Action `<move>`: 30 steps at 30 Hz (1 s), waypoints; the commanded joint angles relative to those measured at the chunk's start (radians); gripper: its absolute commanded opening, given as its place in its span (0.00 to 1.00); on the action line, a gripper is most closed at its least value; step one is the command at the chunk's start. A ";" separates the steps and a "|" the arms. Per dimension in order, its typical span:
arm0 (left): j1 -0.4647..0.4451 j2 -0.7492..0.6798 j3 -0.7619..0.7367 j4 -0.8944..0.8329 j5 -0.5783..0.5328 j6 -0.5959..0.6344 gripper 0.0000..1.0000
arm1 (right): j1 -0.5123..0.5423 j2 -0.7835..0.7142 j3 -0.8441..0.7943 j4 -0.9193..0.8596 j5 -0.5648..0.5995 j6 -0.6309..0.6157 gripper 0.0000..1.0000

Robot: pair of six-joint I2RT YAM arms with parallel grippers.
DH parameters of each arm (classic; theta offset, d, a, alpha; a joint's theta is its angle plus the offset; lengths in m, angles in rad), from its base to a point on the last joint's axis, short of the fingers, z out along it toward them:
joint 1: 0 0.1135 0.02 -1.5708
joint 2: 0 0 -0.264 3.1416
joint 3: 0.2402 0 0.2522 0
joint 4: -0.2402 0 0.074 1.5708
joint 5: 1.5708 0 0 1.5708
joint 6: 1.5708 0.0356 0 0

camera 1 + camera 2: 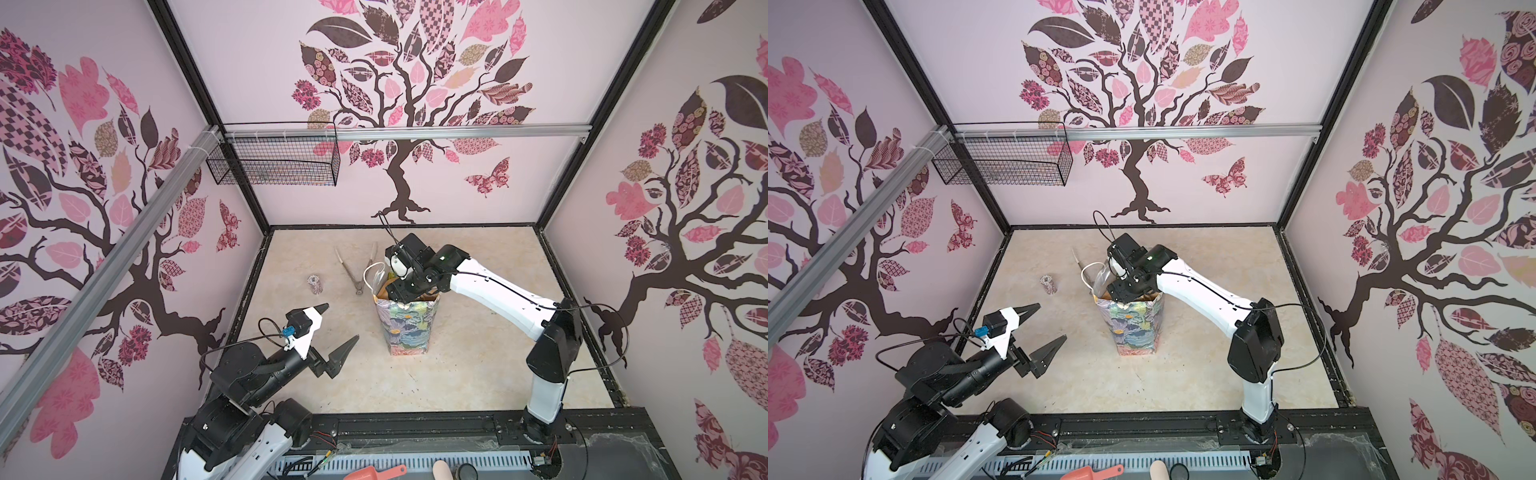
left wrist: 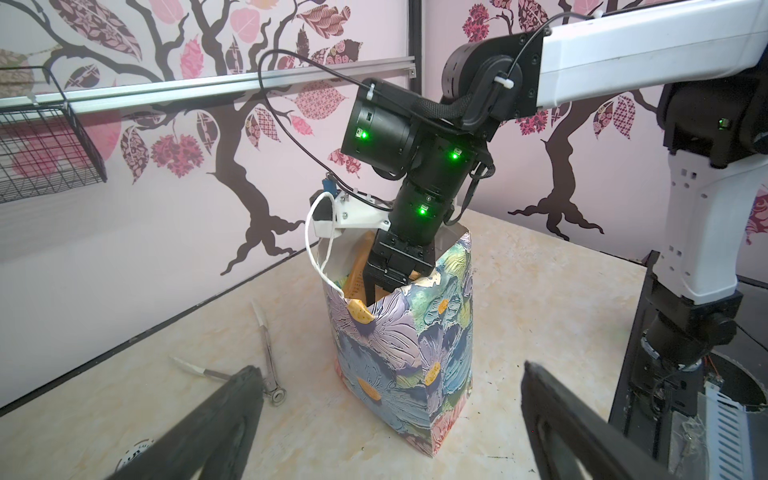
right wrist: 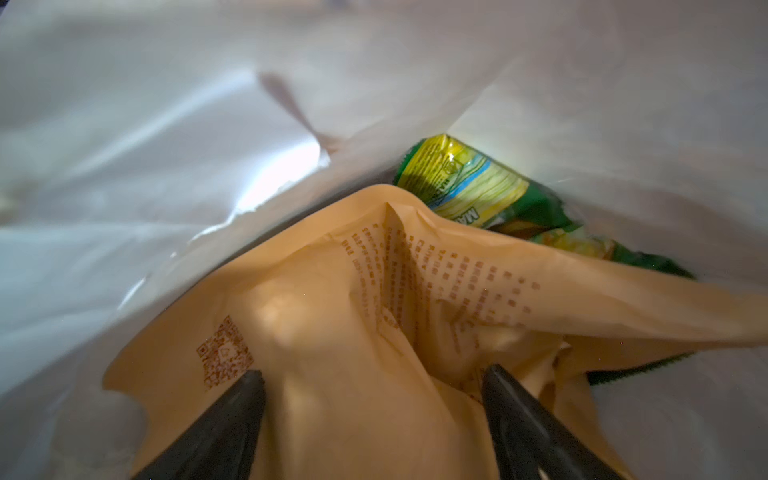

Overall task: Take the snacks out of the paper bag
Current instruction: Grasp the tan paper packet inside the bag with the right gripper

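Near the left front of the table, the left gripper hangs above the surface. Its jaws are spread wide with nothing between them, well apart from the paper bag.

The bag stands upright in the middle of the table, and the right gripper is sunk into its mouth. In both top views the right arm's wrist covers that mouth, so the contents are all but hidden there. The left wrist view shows an orange pouch standing inside, just beside the black fingers. It also shows a white cord handle looping up at the bag's far-left rim in front of the wrist camera mount.

Only the right wrist view looks into the white interior. There the fingers stand apart with the crumpled orange pouch lying between and under them, unclamped. A green-yellow pouch is wedged deeper, partly under the orange one.

An orange-red scoop lies at the near edge. Beyond the bag to its left, metal tongs lie splayed on the table. In a top view the bag hides all but one tip of them. Farther left sits a small round patterned object. A wire basket hangs on the far wall.
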 commanded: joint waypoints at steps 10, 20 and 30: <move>0.006 0.013 -0.035 0.010 -0.044 0.015 0.98 | -0.034 0.065 -0.106 0.053 -0.116 0.030 0.64; 0.005 0.005 -0.044 0.016 -0.070 0.018 0.98 | -0.076 -0.061 -0.098 0.117 -0.161 0.087 0.00; 0.005 0.005 -0.045 0.015 -0.081 0.021 0.98 | -0.075 -0.233 -0.104 0.220 -0.107 0.131 0.00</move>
